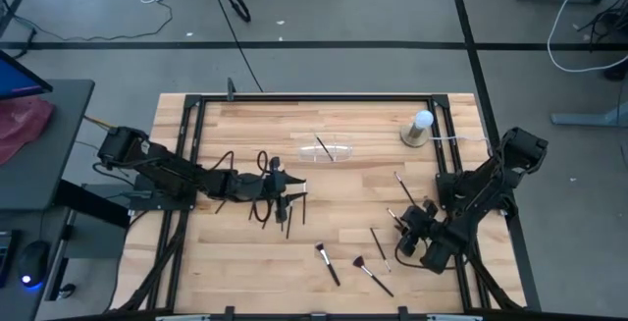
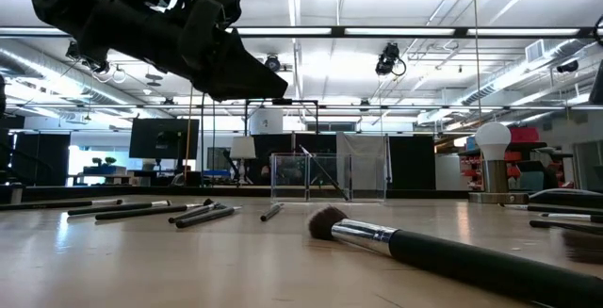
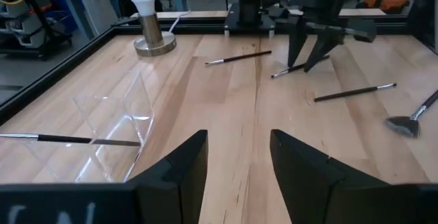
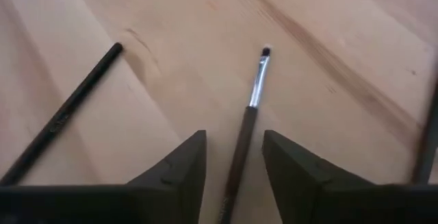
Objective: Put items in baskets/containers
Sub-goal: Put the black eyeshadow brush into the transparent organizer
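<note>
Wooden table (image 1: 245, 262): right gripper (image 4: 235, 157) jaws parted astride thin brush (image 4: 251, 107); left gripper (image 3: 237, 164) jaws open, empty.

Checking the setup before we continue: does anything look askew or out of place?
One brush lies slanted across the clear tray, its bristle end poking out past the wall instead of sitting inside a compartment. The other brushes simply lie loose on the table.

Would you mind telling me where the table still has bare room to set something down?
Bare wood lies along the table's near-left corner, and at the far edge left of the clear tray. Crowded: loose brushes near-centre, by the right gripper, which straddles one brush, and under the left gripper.
</note>
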Controlling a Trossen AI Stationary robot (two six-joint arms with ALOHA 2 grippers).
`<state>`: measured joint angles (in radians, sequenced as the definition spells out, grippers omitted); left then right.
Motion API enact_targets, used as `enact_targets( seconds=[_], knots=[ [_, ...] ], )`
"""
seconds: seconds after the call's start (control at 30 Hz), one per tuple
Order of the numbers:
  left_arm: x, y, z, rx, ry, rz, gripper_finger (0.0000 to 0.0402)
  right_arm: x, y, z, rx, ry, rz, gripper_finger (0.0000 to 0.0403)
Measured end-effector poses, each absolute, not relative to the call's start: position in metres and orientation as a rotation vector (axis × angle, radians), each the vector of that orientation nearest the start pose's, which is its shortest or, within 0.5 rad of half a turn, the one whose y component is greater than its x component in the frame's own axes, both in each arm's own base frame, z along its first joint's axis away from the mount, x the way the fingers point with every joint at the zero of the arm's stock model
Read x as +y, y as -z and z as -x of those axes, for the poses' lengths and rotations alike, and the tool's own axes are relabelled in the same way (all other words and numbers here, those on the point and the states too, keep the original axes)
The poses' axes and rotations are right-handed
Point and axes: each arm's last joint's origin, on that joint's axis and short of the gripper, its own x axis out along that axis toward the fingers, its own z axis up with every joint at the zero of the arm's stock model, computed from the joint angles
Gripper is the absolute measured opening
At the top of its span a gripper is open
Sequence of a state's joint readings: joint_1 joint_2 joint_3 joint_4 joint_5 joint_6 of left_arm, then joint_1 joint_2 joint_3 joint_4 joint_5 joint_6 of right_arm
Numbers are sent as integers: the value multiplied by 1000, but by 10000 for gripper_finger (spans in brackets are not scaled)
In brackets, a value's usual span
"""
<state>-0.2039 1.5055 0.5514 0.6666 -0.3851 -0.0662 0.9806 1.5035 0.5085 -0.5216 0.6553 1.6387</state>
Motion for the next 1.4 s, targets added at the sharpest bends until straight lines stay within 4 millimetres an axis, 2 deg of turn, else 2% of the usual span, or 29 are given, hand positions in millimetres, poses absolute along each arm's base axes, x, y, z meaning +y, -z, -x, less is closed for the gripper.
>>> enact_targets(
  seconds=[0.5, 0.77, 0.97, 1.13, 1.4],
  knots=[
    [-47, -175, -280, 269, -189, -17, 165, 132, -84, -111, 810, 492, -300, 76],
    [-47, -175, -280, 271, -188, -18, 165, 131, -83, -111, 838, 458, -217, 12],
    [-48, -174, -280, 277, -160, -16, 165, 132, -84, -112, 817, 471, -235, 10],
    [-51, -175, -281, 277, -65, -30, 165, 138, -90, -122, 736, 480, -259, 8],
    [-58, -183, -283, 176, 117, -97, 165, 154, -115, -163, 345, 406, -209, 7]
  ],
)
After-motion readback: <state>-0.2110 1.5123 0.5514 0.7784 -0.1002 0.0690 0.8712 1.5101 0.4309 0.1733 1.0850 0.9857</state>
